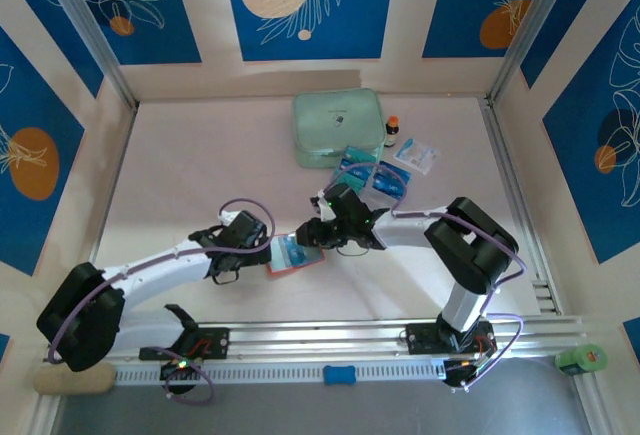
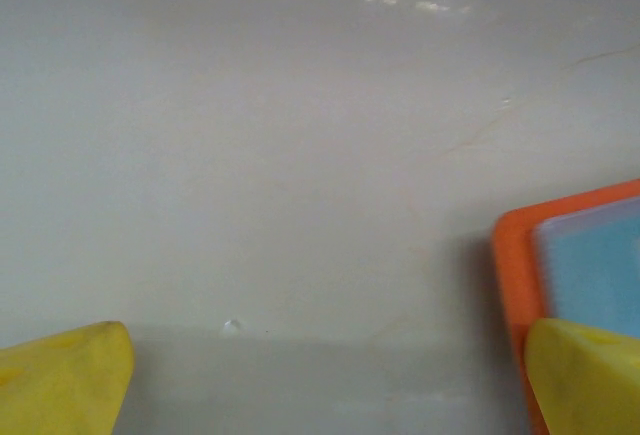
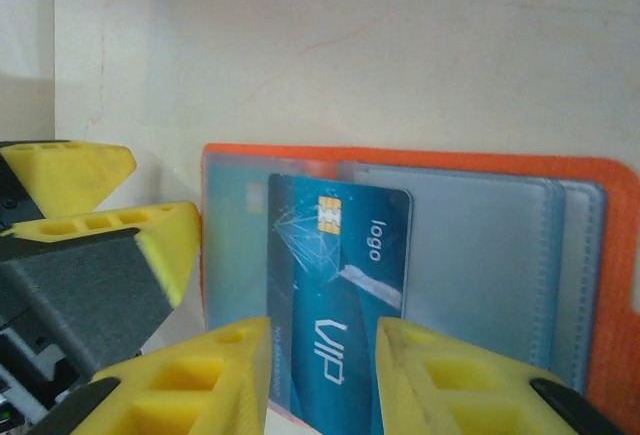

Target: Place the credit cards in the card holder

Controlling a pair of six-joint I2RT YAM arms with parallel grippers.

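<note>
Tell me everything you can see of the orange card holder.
The card holder is a small orange wallet lying open and flat on the pale table, between the two arms. Its inside shows greyish translucent plastic sleeves with stitched edges. One teal card, marked with a chip, "logo" and "VIP", lies on its sleeves, between the fingers of the partly open right tool. The open left tool has one fingertip over its orange edge.

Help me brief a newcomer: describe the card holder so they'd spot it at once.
On the table, look nearer the arms than the mint-green zip case, between the left gripper and right gripper. The card holder lies open there: flat, squarish, orange-rimmed with clear pockets, unlike the teal credit cards near the case.
</note>
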